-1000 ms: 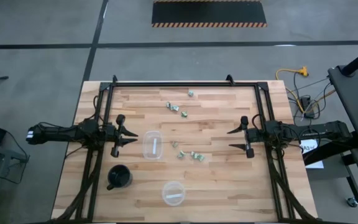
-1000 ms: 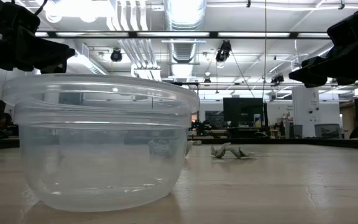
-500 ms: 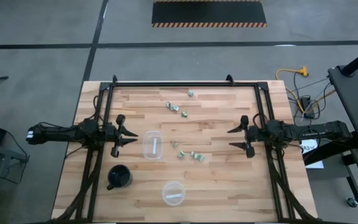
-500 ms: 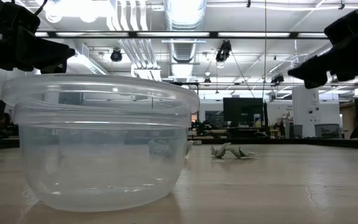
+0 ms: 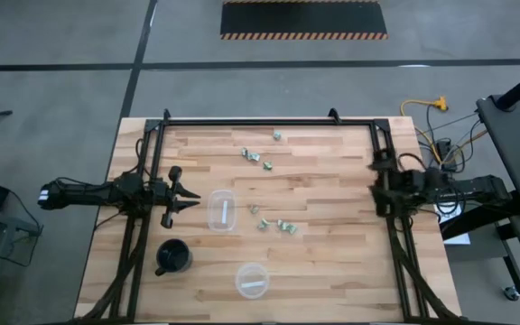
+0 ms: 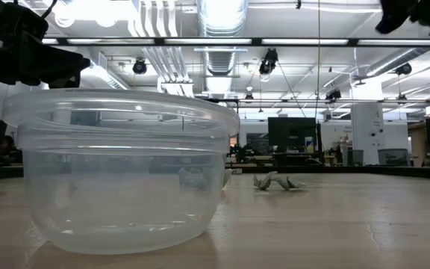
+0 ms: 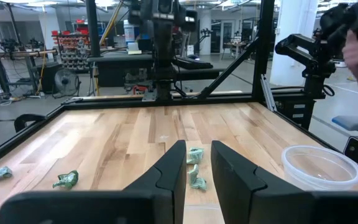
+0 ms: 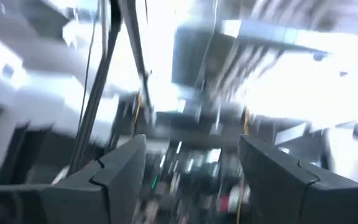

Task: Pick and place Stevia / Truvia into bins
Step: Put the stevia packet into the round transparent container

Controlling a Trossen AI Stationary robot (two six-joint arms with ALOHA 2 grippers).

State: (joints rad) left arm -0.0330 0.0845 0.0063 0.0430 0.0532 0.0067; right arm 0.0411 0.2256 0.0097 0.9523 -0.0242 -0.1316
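Two clear bins wait on your table. Nearest in the low view, the round bin fills the left half of the frame; from above it sits at lower centre, with the black mug to its left. Farther up, the squarish bin lies left of centre.

Just right of that squarish bin you have a loose cluster of Stevia / Truvia packets lying on the wood, touching neither bin. A second group of packets lies toward the top edge, well apart from the first. In the low view a crumpled packet shows beyond the round bin.

Your left gripper hangs at the table's left side, pointing at the squarish bin. Its fingers stand a narrow gap apart and pinch nothing; packets show between them farther out on the wood.

Your right gripper is folded back at the right rail, well away from the packets. Its fingers are spread wide, nothing between them, and its camera looks up at a blurred ceiling.
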